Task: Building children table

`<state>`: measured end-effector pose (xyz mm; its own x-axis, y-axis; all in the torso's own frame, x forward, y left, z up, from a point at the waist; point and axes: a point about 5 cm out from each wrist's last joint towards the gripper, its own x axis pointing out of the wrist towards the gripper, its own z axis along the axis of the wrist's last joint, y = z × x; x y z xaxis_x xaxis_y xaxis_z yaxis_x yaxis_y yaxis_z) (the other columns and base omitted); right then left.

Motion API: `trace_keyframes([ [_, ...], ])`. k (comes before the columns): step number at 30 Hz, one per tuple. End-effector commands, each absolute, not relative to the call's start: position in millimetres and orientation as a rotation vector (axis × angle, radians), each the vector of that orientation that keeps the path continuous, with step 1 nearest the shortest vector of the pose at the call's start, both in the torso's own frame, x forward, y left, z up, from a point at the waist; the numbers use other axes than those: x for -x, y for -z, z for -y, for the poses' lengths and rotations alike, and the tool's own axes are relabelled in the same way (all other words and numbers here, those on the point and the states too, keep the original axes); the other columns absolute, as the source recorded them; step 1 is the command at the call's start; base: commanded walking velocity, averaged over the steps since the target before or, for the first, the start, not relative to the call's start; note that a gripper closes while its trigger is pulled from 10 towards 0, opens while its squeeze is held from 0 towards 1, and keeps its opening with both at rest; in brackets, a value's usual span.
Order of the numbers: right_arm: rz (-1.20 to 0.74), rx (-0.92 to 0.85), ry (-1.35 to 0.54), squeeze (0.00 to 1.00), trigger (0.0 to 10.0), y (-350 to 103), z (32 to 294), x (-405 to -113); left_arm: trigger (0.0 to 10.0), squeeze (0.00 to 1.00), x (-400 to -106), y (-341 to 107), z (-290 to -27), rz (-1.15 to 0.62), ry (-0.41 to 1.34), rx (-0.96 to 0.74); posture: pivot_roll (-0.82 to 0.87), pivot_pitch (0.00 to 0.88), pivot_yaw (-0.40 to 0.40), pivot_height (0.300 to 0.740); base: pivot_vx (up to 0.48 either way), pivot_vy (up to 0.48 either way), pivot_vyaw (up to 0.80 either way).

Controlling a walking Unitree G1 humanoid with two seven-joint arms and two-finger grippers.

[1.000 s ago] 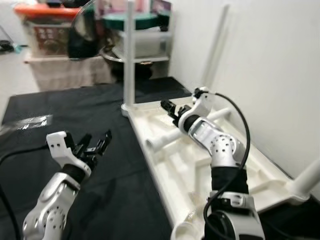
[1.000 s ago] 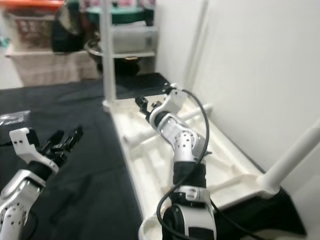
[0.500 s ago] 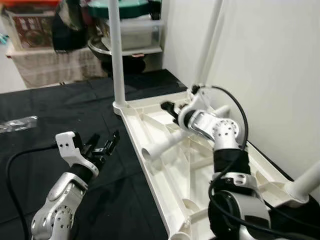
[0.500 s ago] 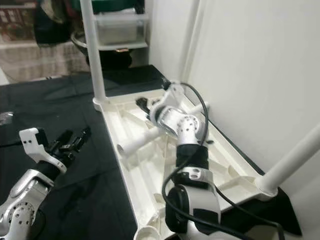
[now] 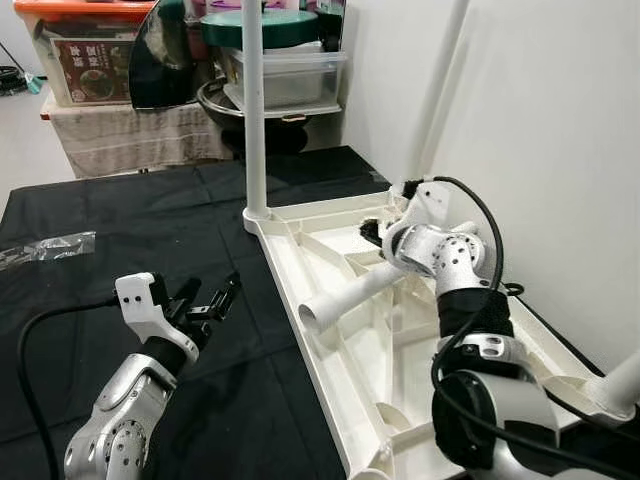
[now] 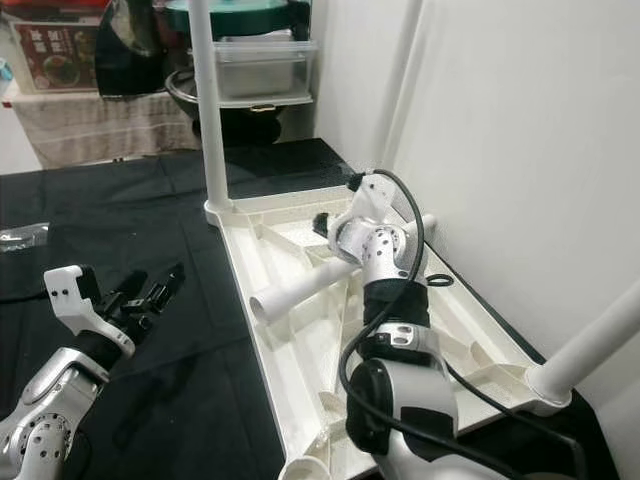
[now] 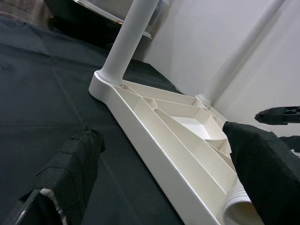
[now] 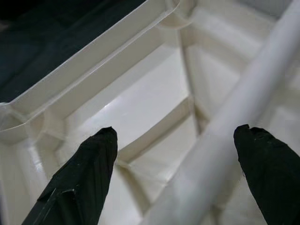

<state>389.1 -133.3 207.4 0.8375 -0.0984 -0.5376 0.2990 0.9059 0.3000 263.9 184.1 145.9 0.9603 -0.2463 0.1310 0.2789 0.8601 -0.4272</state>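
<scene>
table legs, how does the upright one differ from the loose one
The upright leg stands in a corner socket of the upturned tabletop; the loose leg lies tilted across the tabletop's ribs. The loose leg shows its hollow open end, while the upright leg's base is seated. Both are white tubes.

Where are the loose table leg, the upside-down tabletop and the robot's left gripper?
Loose leg (image 5: pixel 352 296), left eye view, mid-tube.
Tabletop (image 5: pixel 300 295), left eye view, near rim.
Left gripper (image 5: pixel 222 297), left eye view, between fingertips.
</scene>
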Motion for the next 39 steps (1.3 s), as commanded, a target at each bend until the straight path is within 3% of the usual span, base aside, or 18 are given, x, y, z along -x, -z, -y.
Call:
trace_keyframes([
  [1, -0.564, -0.320, 0.267, 0.00, 10.0, -199, 133, -389, 10.0, 0.00, -264, -144, -182, 0.067, 0.279, 0.454, 0.04, 0.000, -0.133, 0.740, 0.000, 0.000, 0.00],
  [6, -0.646, -0.277, 0.319, 0.00, 10.0, -173, 131, -384, 10.0, 0.00, -264, -144, -180, 0.071, 0.278, 0.458, 0.05, 0.000, -0.140, 0.740, 0.000, 0.000, 0.00],
  [12, -0.795, -0.299, 0.211, 0.00, 10.0, -141, 99, -374, 10.0, 0.00, -263, -143, -180, 0.065, 0.278, 0.457, 0.05, 0.000, -0.143, 0.740, 0.000, 0.000, 0.00],
  [22, -0.882, -0.268, 0.241, 0.00, 10.0, -114, 95, -365, 10.0, 0.00, -263, -142, -179, 0.063, 0.278, 0.458, 0.05, 0.000, -0.149, 0.740, 0.000, 0.000, 0.00],
  [23, -0.902, -0.288, 0.253, 0.00, 0.0, -108, 98, -362, 10.0, 0.00, -263, -142, -180, 0.061, 0.277, 0.458, 0.05, 0.000, -0.150, 0.740, 0.000, 0.000, 0.00],
  [33, -0.837, -0.400, 0.195, 0.00, 0.0, -116, 111, -370, 10.0, 0.00, -263, -140, -179, 0.047, 0.279, 0.457, 0.05, 0.000, -0.142, 0.740, 0.000, 0.000, 0.00],
  [34, -0.708, -0.381, 0.102, 0.00, 0.0, -144, 113, -382, 10.0, 0.00, -263, -141, -180, 0.050, 0.279, 0.457, 0.05, 0.000, -0.142, 0.740, 0.000, 0.000, 0.00],
  [39, -0.496, -0.296, -0.040, 0.00, 0.0, -190, 115, -392, 10.0, 0.00, -263, -141, -182, 0.052, 0.276, 0.459, 0.05, 0.000, -0.135, 0.740, 0.000, 0.000, 0.00],
])
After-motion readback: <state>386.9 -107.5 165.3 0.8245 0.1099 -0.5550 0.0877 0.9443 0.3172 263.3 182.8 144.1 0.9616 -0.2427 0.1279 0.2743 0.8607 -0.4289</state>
